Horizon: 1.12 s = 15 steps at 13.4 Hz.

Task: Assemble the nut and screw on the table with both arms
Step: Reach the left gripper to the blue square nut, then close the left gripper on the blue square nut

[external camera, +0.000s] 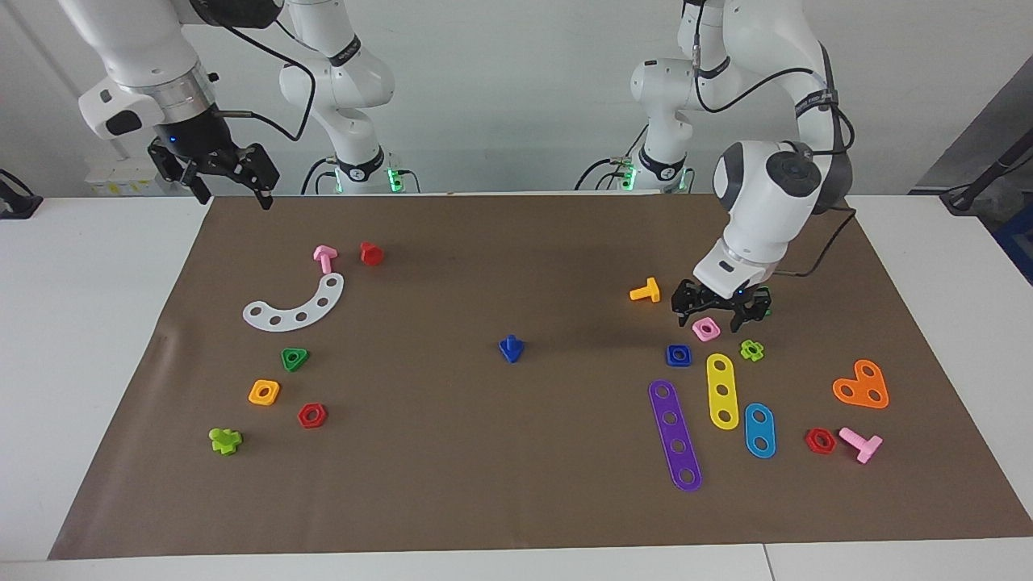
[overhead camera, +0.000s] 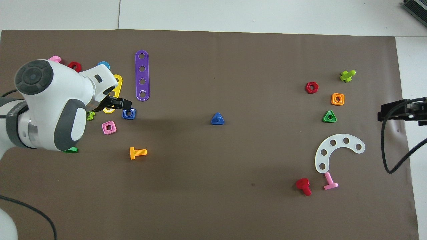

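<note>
A white table (external camera: 89,339) with a big brown mat (external camera: 500,468) on it holds small plastic toy parts, scattered in a cluster at each arm's end.

In the facing view, the right gripper (external camera: 230,181) hangs high over the mat's corner at its own end. Its fingers are spread with nothing between them, and this arm looks to be waiting.

The blue screw (external camera: 511,349) sits alone in the middle of the mat, well apart from both clusters. It seems to rest on its triangular head with the short stem pointing up, so its long axis is upright. It lies at about four o'clock from the right gripper.

The left gripper (external camera: 721,311) is lower down over its own cluster, fingers spread and holding nothing. The blue nut lies just under it, roughly between the fingertips. The blue nut (external camera: 679,355) lies flat with its hole facing up, just beside the pink one. It is near the top ends of the purple strip (external camera: 675,436) and the yellow strip (external camera: 723,390).

From overhead, one black finger (overhead camera: 121,103) shows just at the blue nut's (overhead camera: 129,114) edge. I'd judge the left arm by far the closer to the nut. It still needs to come down some way, clear of the pink nut, before closing.
</note>
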Tool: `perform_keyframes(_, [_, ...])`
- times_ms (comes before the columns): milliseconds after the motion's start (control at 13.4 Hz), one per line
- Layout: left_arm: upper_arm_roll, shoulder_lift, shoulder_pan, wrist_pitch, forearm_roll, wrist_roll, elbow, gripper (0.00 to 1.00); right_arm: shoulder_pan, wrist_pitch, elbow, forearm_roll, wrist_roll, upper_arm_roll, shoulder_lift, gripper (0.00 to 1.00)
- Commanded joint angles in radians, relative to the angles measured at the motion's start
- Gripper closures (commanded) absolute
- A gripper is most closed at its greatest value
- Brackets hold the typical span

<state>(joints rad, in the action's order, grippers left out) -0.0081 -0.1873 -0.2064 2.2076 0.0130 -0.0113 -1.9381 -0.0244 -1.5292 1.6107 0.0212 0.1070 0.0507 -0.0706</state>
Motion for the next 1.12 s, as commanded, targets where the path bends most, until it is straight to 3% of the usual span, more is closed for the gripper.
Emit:
perform_keyframes(0, [0.016, -0.082, -0.036, 0.096, -0.016, 0.03, -0.01, 0.01, 0.003, -0.006, 0.015, -0.004, -0.017, -0.005, -0.011, 0.0])
perform_keyframes(224, [0.016, -0.147, -0.041, 0.171, -0.018, 0.037, -0.022, 0.03, 0.003, -0.009, 0.015, -0.004, -0.024, -0.005, -0.017, 0.0])
perform_keyframes(673, [0.017, -0.144, -0.041, 0.224, -0.018, 0.039, -0.105, 0.12, 0.004, -0.008, 0.015, -0.004, -0.024, -0.006, -0.023, 0.0])
perform_keyframes(822, [0.017, -0.143, -0.041, 0.213, -0.018, 0.04, -0.101, 0.33, 0.003, -0.008, 0.014, -0.004, -0.026, -0.006, -0.023, 0.0])
perform_keyframes(972, [0.019, -0.144, -0.036, 0.201, -0.018, 0.047, -0.09, 0.83, 0.003, -0.008, 0.014, -0.004, -0.026, -0.006, -0.023, 0.0])
perform_keyframes(1047, [0.019, -0.144, -0.036, 0.181, -0.018, 0.047, -0.073, 1.0, 0.003, -0.008, 0.014, -0.004, -0.026, -0.006, -0.023, 0.0])
